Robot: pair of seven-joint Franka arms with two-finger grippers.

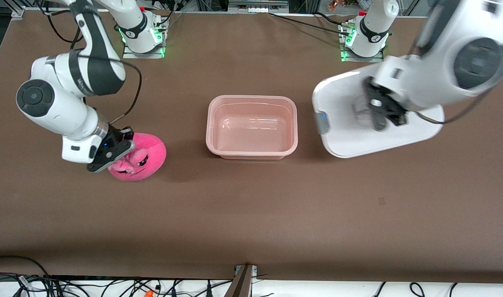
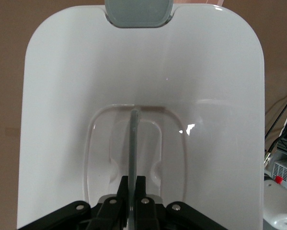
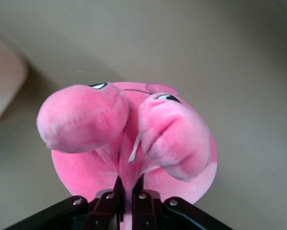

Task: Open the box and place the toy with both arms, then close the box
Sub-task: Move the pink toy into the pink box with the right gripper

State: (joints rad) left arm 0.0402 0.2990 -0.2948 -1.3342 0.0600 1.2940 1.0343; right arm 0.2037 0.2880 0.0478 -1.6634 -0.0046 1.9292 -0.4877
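The toy [image 1: 146, 154] sits under the right gripper [image 1: 111, 154]; the tub [image 1: 251, 126] lies between it and the left gripper [image 1: 381, 108] holding the lid [image 1: 346, 119].

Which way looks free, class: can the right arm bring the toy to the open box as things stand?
Probably yes: the right tool is shut on the toy, the box is uncovered, and the left tool holds the lid aside.
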